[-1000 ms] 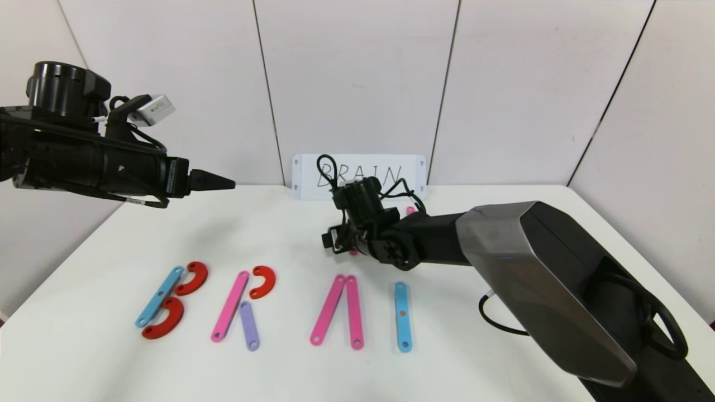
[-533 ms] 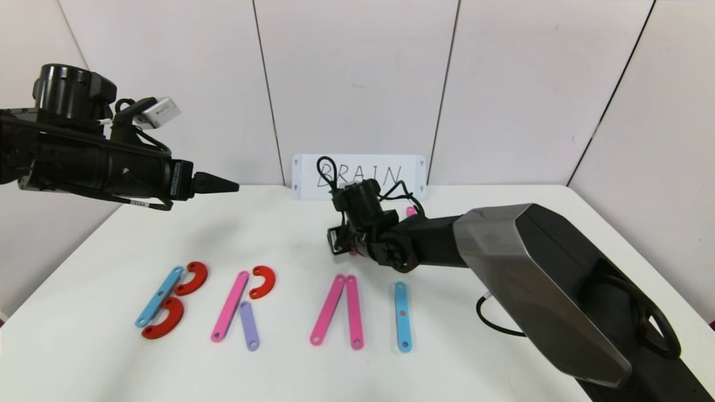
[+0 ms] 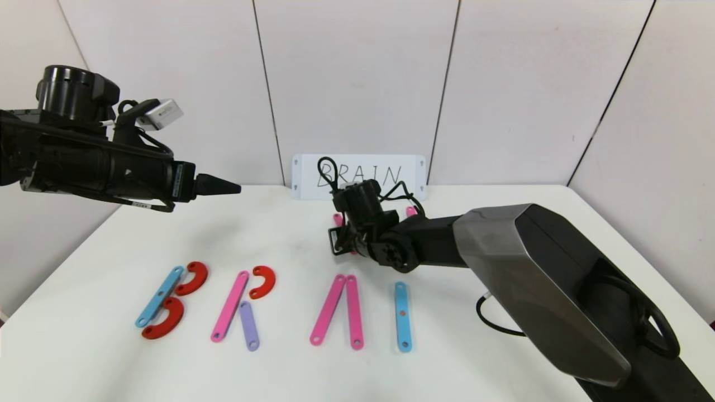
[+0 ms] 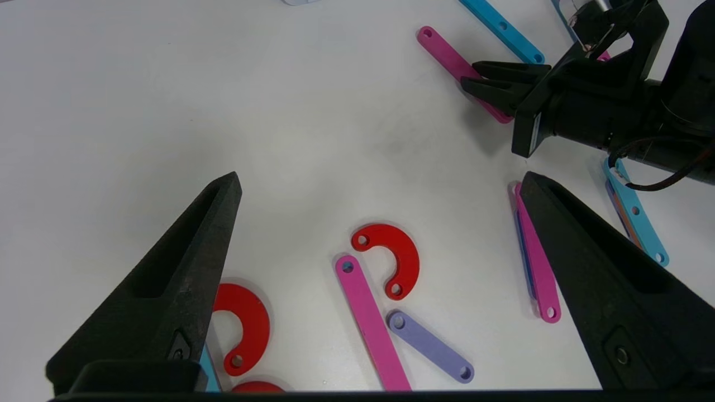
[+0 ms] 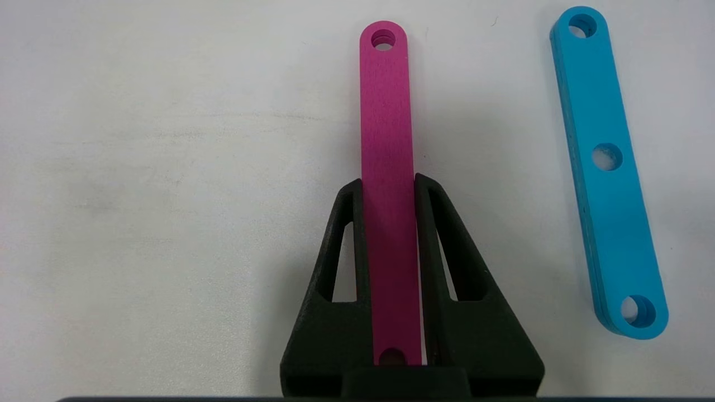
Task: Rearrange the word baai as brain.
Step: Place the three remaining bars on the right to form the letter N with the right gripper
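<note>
A white table (image 3: 279, 223) carries everything here. At its far edge a white card (image 3: 359, 176) stands upright against the wall (image 3: 357, 78), handwritten "BRAIN" in black; small marks sit near the card's corners, and part of its lettering is hidden. The wall behind the card is made of pale panels, with dark seams between them running up from the table's far edge. To either side of the card, angled panels of the same pale colour meet the table's side edges.
</note>
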Controlling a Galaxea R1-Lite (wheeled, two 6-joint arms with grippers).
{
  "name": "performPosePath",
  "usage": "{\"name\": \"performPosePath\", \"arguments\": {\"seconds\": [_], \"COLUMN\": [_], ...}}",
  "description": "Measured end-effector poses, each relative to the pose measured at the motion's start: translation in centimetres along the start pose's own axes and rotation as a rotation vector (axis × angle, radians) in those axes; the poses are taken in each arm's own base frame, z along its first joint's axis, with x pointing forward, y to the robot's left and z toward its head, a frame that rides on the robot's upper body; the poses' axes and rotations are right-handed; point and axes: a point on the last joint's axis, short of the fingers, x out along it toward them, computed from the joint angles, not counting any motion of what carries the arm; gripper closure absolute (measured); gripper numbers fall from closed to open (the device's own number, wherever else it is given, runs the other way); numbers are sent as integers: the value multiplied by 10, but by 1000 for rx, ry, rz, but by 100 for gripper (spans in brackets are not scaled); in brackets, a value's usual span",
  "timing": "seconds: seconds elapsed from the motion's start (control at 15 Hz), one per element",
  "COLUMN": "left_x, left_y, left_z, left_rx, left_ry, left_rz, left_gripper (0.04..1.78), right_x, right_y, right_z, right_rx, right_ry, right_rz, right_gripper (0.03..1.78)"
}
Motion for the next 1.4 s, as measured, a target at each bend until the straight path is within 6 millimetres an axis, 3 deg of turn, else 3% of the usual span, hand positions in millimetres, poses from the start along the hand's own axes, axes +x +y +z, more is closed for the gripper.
{"name": "performPosePath", "arguments": {"seconds": [0.33,0.73,1.07,1.4], "left_x": [-1,-2,-2,-2], "left_y": [0,0,0,0], "left_z": [2,3,4,3], "left_rx": [3,3,3,2], "left_ry": [-7,-14,-15,-12], "left_rz": [1,4,3,4], "left_gripper": [8,8,8,8], "right_x": [-12,-67,-121,-154], "right_y": [-4,-19,-37,-45], "right_z": [11,29,4,-40], "right_rx": [18,77,181,239], "right_ry": [-17,-14,61,137], "right_rz": [-4,-17,-137,-228], "right_gripper": [154,154,154,154]}}
